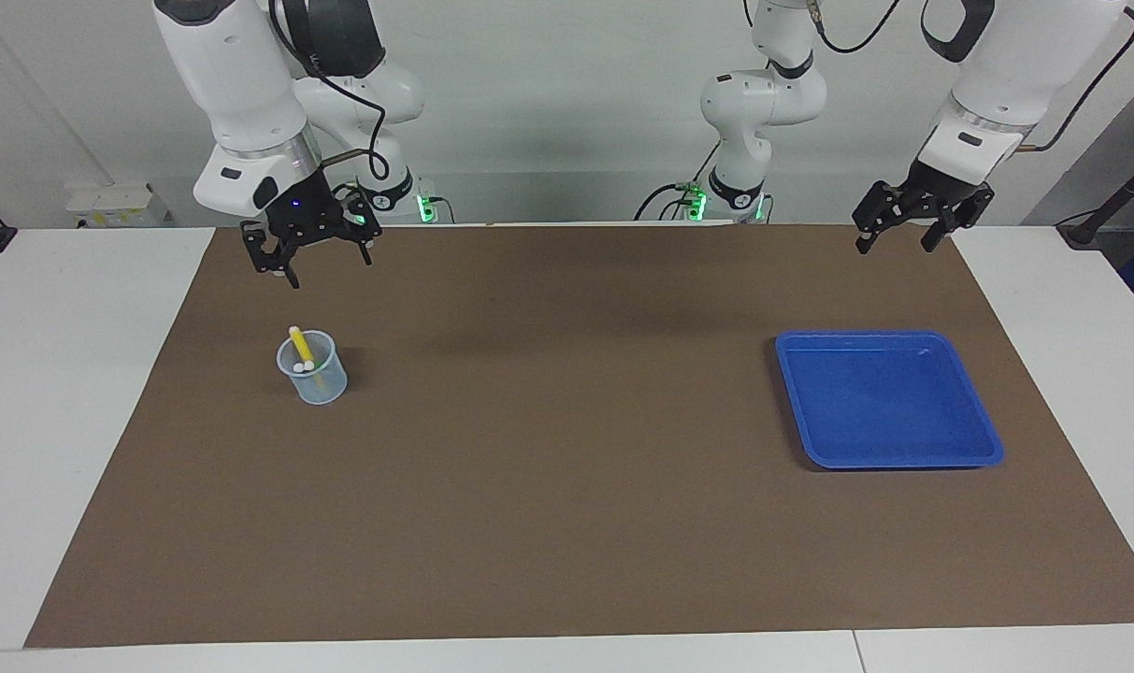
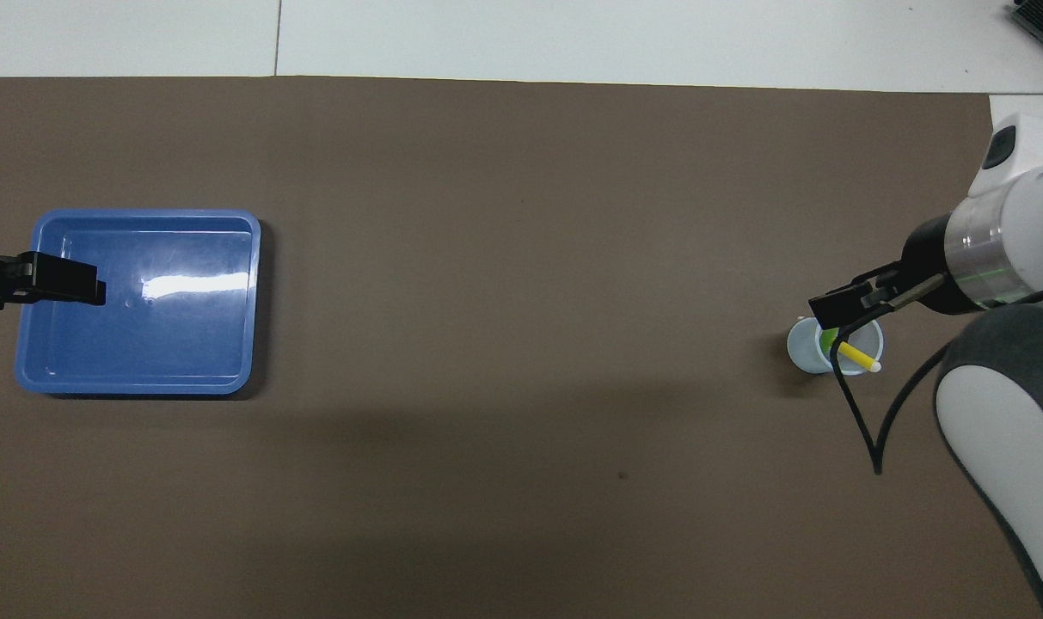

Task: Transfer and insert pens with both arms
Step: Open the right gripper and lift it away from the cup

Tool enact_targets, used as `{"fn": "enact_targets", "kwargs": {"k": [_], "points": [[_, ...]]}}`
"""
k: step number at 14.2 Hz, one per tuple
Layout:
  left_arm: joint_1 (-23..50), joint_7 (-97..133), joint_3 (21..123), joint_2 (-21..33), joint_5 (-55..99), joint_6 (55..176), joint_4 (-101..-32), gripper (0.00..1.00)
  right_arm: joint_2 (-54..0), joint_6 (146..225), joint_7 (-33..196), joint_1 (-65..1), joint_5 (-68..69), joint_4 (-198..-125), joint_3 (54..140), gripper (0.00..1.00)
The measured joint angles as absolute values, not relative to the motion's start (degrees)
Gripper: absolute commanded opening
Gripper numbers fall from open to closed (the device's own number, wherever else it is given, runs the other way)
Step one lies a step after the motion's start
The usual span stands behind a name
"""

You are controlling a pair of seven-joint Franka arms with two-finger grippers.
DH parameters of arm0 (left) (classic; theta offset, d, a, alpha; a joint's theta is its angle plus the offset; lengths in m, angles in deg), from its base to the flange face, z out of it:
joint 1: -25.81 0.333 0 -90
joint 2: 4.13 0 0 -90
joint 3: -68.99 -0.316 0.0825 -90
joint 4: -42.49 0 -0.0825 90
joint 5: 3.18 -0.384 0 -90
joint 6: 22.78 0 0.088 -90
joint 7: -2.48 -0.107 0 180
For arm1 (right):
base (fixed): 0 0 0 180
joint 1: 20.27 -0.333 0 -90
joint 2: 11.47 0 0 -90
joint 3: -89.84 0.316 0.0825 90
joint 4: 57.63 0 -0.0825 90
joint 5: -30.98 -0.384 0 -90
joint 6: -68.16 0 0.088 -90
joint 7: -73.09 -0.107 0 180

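Note:
A clear plastic cup [image 1: 312, 379] [image 2: 806, 351] stands on the brown mat toward the right arm's end. A yellow pen [image 1: 300, 345] [image 2: 856, 356] leans in it with its pale end up. A green pen [image 2: 826, 340] shows inside the cup from above, and pale pen ends sit beside the yellow one. My right gripper [image 1: 328, 267] [image 2: 837, 306] hangs open and holds nothing, high over the mat near the cup. Toward the left arm's end, my left gripper [image 1: 895, 246] [image 2: 89, 291] hangs open and holds nothing, high over the blue tray.
A blue tray [image 1: 889, 336] [image 2: 143, 214] lies on the mat toward the left arm's end. The brown mat [image 1: 567, 467] covers most of the white table. Black cable [image 2: 865, 438] loops below the right wrist.

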State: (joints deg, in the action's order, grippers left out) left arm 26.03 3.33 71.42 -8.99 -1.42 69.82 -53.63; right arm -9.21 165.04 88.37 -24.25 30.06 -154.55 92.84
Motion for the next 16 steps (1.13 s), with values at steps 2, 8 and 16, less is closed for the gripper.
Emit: {"fn": "enact_targets", "kwargs": {"k": [2,8,16], "points": [[26.0,3.3,71.4,-9.0,-1.4,69.9,-53.6,1.0,-9.2,165.0,88.4,-22.8,30.1,-154.1,92.5,1.0],[26.1,3.3,71.2,-9.0,-1.4,70.0,-53.6,1.0,-9.1,162.9,88.4,-22.1,30.1,-153.5,92.5,1.0],[26.1,3.3,71.2,-9.0,-1.4,70.6,-53.6,1.0,-8.3,158.3,88.3,-22.0,30.0,-151.3,91.7,1.0]]}}
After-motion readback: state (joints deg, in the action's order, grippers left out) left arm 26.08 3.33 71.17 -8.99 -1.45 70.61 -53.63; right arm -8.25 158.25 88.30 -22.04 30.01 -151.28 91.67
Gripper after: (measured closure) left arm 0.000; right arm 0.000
